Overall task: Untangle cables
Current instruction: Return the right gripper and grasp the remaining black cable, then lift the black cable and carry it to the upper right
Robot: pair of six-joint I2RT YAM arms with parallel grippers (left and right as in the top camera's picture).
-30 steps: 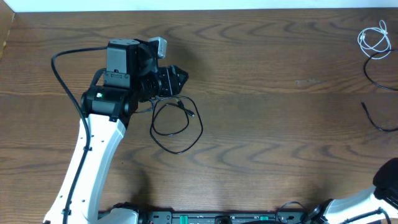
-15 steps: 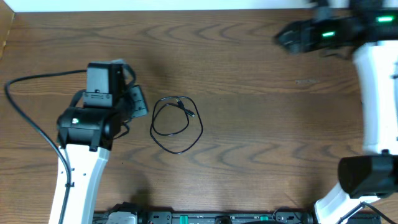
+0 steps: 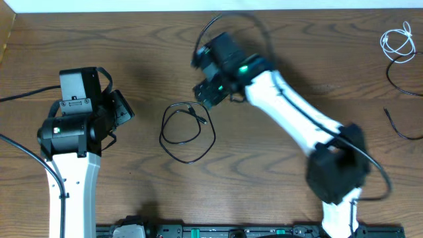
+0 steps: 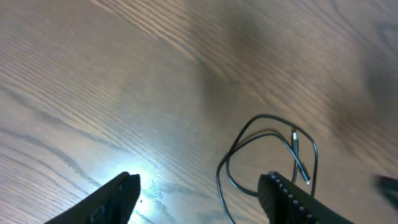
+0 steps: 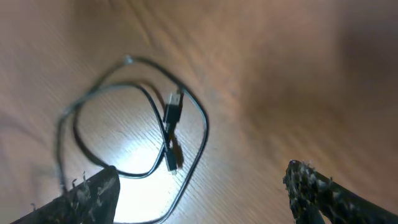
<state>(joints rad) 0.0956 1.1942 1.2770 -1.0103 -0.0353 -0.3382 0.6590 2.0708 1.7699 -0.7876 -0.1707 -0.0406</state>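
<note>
Overhead: black cable (image 3: 188,132) lies looped on the table (image 3: 264,192), white cable (image 3: 398,41) far right. My left fingers (image 4: 118,196) are partly open and right fingers (image 5: 314,186) are open, holding nothing.

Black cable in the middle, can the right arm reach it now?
Probably yes. The right gripper hangs open just beside the black cable, and only bare table lies between them. The left gripper sits off on the other side and is not blocking.
</note>
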